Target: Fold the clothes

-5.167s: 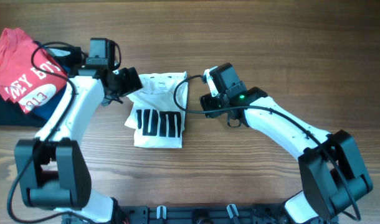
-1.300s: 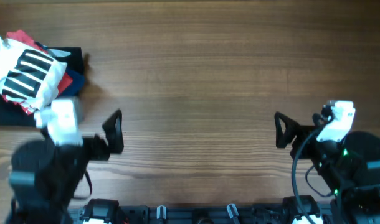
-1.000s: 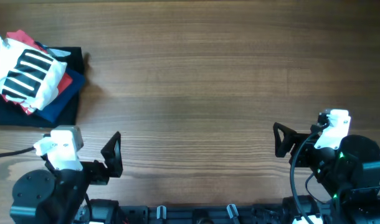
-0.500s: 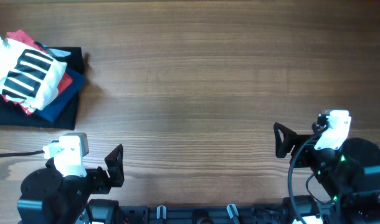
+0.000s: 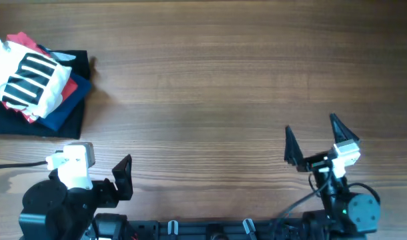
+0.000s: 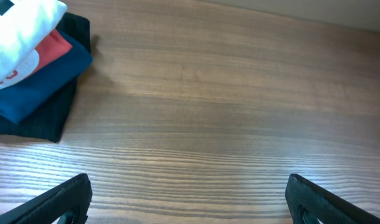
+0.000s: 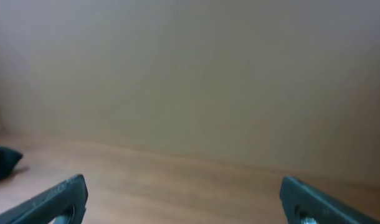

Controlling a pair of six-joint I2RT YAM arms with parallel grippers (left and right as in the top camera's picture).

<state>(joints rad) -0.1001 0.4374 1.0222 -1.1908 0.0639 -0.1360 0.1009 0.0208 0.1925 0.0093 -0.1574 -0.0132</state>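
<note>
At the near edge of the worktop [image 5: 210, 87], the left claw [image 6: 189, 182] is held high with its jaws spread wide and nothing between them. The right claw [image 5: 311, 133], toward the near-right corner, is just as wide and just as empty, and it is tilted so that its own camera sees mostly blurred wall.

Well apart from both, by the left edge toward the far corner, the white striped T-shirt [image 5: 27, 80] lies as a bundle with its black bars facing up. It rests on top of a red shirt [image 5: 69, 87], a folded navy garment [image 5: 65, 112] and a black garment [image 5: 17, 125].

The fold appears done, though the bundle looks puffy rather than flat, and it is skewed across the pile. Soft cotton with loose creases could spring open, or the bundle could slide off toward the left edge. If a claw went back to press or square it, an open finger could catch the red shirt underneath and drag the whole pile askew.
</note>
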